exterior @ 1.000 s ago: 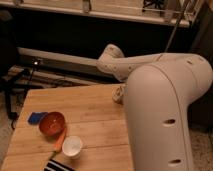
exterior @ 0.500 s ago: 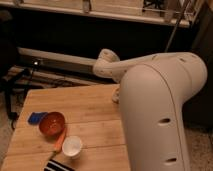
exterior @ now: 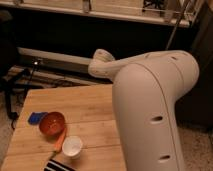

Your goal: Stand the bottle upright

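Note:
My big white arm [exterior: 150, 110] fills the right half of the camera view, and its joint [exterior: 103, 61] sticks out past the far edge of the wooden table [exterior: 85, 107]. The gripper does not show; it lies somewhere behind or below the arm's bulk. The bottle does not show either, and the arm covers the right part of the table.
On the table's left stand an orange bowl [exterior: 52, 123] and a white cup [exterior: 72, 146]. A blue object [exterior: 36, 118] lies left of the bowl, an orange utensil [exterior: 60, 140] lies between bowl and cup, and a black-and-white striped item [exterior: 60, 166] lies at the front edge. Dark shelving stands behind.
The arm's joint has swung a little to the left, and the arm's bulk covers slightly more of the table's right side. The bowl and the cup have not moved.

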`<state>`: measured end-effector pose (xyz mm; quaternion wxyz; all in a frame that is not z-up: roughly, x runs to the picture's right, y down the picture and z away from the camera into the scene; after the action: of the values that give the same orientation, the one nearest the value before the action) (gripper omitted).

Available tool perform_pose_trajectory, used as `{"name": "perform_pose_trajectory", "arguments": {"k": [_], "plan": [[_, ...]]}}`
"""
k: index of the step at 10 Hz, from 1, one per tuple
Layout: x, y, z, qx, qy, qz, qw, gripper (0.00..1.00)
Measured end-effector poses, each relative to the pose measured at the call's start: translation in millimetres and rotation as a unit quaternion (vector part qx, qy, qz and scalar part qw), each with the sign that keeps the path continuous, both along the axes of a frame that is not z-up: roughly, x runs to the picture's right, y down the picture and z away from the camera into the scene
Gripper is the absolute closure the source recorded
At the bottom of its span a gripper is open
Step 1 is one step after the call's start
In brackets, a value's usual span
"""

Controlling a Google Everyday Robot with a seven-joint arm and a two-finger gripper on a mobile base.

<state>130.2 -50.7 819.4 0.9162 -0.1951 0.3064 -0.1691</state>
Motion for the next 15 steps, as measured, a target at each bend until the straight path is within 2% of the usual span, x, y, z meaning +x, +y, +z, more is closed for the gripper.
{"name": "perform_pose_trajectory", "arguments": {"k": [3, 11, 12, 13, 15], "plan": [[-8, -9, -4.3, 0.003, 0.011, -0.019, 0.9997, 0.66], [-16, 2, -2.0, -0.007, 0.041, -0.071, 0.9966, 0.66], [-16, 4, -1.8, -0.007, 0.046, -0.077, 0.9959, 0.63], [-17, 6, -1.6, -0.007, 0.05, -0.083, 0.9953, 0.55], [-19, 11, -1.1, -0.007, 0.058, -0.092, 0.9941, 0.36]]}}
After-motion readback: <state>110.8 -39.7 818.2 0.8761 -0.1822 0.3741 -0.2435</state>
